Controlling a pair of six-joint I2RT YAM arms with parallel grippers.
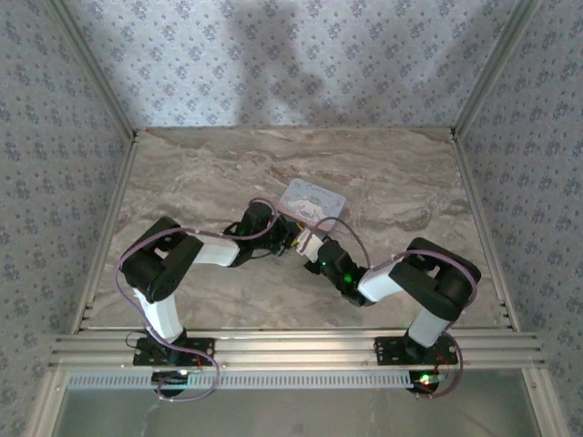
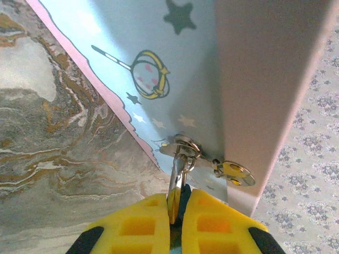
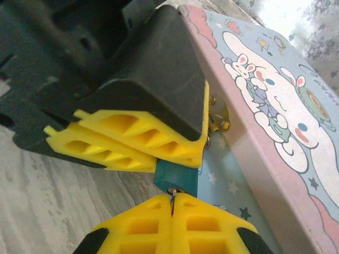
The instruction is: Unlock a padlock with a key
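A teal padlock hangs by its silver shackle from the hasp ring on the front of a pastel cartoon box. My left gripper is shut on the padlock's body from the side. Its yellow fingers also lie across the top of the right wrist view. My right gripper is shut on a thin metal key. The key's tip sits at the keyhole in the padlock's underside. Most of the key is hidden between the pads. In the top view both grippers meet at the box's near edge.
The box rests on a marble-patterned table with patterned walls on three sides. A brass latch plate sits beside the hasp. Both arms crowd the middle of the table, and there is open surface to the left, the right and behind the box.
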